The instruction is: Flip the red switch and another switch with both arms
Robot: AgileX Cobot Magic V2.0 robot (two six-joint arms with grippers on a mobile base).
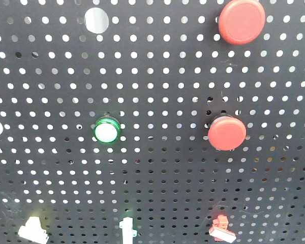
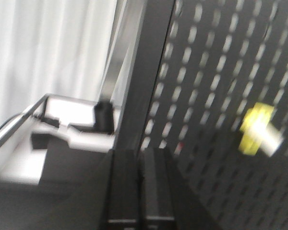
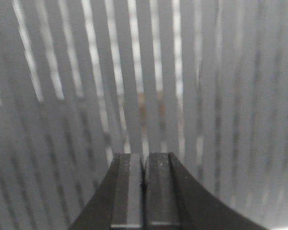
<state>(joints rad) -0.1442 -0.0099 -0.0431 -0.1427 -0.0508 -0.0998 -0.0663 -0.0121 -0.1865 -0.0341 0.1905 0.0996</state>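
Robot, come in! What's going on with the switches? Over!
Left gripper shut, right gripper shut, both empty. Red switch and pale switch low on the board, no gripper on them. Nothing in front of them. Over.

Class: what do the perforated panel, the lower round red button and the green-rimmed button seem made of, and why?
Perforated panel: probably painted sheet metal, matt black; evenly punched holes.
Lower round red button: likely moulded plastic, satin; smooth uniform colour, soft highlight.
Green-rimmed button: seemingly translucent plastic, glossy; rim glows green.
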